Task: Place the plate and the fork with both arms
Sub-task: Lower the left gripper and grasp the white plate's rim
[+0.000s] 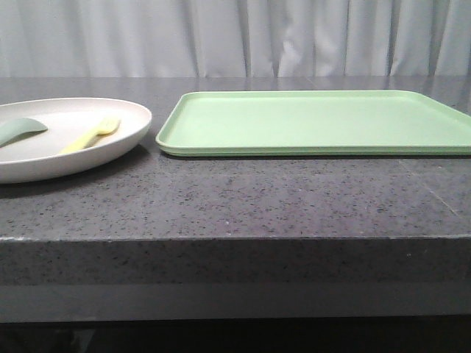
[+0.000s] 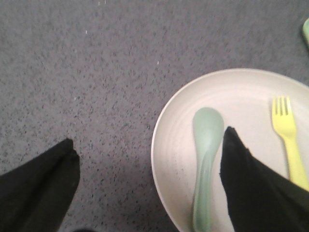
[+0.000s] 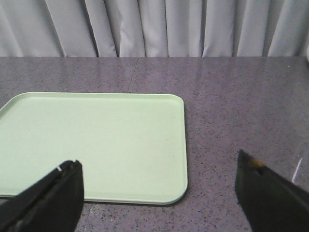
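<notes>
Start at your left: the plate (image 1: 44, 151) sits on the dark stone table (image 1: 243, 198), just beside the green tray (image 1: 316, 121); on the plate lie the grey-green spoon (image 1: 20, 130) and, to its right, the fork (image 1: 92, 135); your left gripper (image 2: 149, 169) hangs spread wide and empty over the plate's rim, seemingly lined up to pinch it; the right gripper (image 3: 159, 193), equally wide and empty, hovers over the tray's near corner, probably waiting for the fork.

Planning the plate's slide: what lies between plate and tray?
Only bare grey countertop, seen in the front view: a narrow gap separates the plate from the tray.
</notes>
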Action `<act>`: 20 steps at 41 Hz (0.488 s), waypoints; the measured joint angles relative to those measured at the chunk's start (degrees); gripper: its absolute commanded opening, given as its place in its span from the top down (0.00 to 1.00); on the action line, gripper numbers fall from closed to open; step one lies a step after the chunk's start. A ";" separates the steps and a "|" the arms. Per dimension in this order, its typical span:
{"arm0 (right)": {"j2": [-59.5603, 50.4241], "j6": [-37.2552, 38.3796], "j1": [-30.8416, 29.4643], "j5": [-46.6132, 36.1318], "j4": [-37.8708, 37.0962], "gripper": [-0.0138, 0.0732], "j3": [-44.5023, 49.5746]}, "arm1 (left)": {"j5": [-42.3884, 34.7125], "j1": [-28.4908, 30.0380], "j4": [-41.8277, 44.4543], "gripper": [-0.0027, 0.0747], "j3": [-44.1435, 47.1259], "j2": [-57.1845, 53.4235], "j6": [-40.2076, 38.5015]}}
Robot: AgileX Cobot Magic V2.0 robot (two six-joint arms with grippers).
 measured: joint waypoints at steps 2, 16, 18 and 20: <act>0.00 0.00 0.00 0.00 0.00 0.09 0.00 | 3.35 0.00 0.31 0.23 -2.30 2.70 0.00; 0.00 0.00 0.00 0.00 0.00 0.09 0.00 | 16.95 0.00 2.72 0.23 -13.85 21.66 0.00; 0.00 0.00 0.00 0.00 0.00 0.09 0.00 | 17.20 0.00 2.80 0.23 -14.26 23.67 0.00; 0.00 0.00 0.00 0.00 0.00 0.09 0.00 | 17.34 0.00 2.80 0.23 -14.53 25.19 0.00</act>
